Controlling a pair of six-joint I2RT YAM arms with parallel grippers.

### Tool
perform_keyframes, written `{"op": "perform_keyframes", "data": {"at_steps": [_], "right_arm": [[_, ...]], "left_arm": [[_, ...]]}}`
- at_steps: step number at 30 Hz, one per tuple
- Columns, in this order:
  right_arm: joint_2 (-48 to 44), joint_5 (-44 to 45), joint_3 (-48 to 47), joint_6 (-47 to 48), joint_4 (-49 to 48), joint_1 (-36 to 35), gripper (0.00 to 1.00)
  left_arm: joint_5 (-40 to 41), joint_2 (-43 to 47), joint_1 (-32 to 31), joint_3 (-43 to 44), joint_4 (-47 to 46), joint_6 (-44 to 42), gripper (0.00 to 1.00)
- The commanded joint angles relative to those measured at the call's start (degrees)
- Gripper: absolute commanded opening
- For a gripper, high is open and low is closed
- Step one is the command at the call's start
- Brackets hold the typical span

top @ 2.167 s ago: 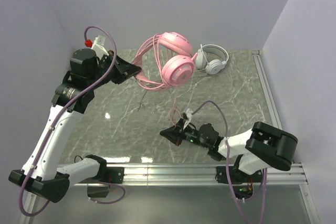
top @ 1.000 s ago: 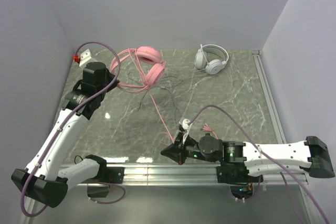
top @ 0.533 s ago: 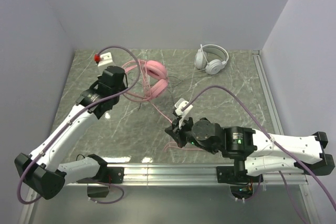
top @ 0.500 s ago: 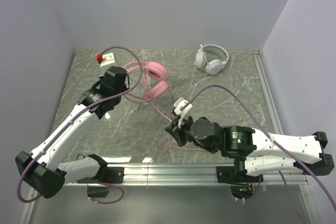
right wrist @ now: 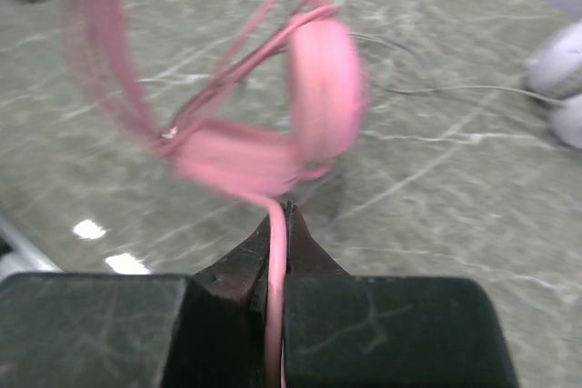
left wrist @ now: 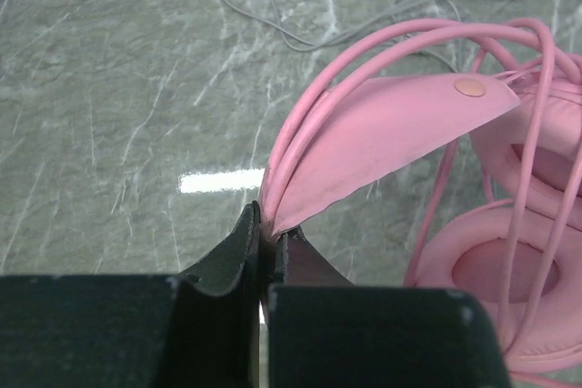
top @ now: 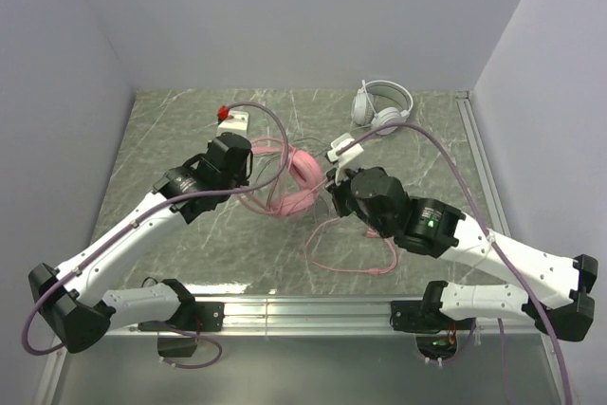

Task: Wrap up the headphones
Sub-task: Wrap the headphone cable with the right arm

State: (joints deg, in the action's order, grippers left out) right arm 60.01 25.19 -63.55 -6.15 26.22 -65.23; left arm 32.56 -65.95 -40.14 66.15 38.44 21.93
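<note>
The pink headset [top: 294,182] is held over the middle of the table, its pink cable [top: 346,258] looped round the headband and trailing onto the table in front. My left gripper [left wrist: 268,229] is shut on the pink headband [left wrist: 382,138]; it also shows in the top view [top: 254,175]. My right gripper [right wrist: 284,211] is shut on the pink cable [right wrist: 275,252] just below the blurred headset [right wrist: 264,134]; in the top view it sits right of the headset [top: 327,198]. The white/grey headset [top: 381,106] lies at the back right, its thin dark cable [left wrist: 300,6] on the table.
The marble table [top: 171,139] is walled at the back and both sides. A metal rail [top: 313,310] runs along the near edge by the arm bases. Loose pink cable loops lie on the table in front of my right arm.
Both arms swung toward the table's middle with the pink headset. My right gripper rose from the near edge up to the headset, and more cable lies round the headband.
</note>
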Motion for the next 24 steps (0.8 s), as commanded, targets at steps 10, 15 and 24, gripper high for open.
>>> {"op": "perform_keyframes", "data": {"at_steps": [10, 15, 24], "right_arm": [[6.78, -1.81, -5.79, 8.61, -1.34, 6.25, 0.0], [9.33, -0.58, -8.08, 9.93, -0.03, 7.75, 0.0], [11.97, -2.86, -8.08, 11.17, 1.2, 10.74, 0.0]], "left_arm": [[-7.33, 6.1, -3.98, -2.42, -0.46, -6.37, 0.0], [-11.8, 7.15, -5.03, -4.62, -0.12, -8.13, 0.0], [-19.63, 12.95, -5.47, -6.39, -0.56, -10.06, 0.0]]}}
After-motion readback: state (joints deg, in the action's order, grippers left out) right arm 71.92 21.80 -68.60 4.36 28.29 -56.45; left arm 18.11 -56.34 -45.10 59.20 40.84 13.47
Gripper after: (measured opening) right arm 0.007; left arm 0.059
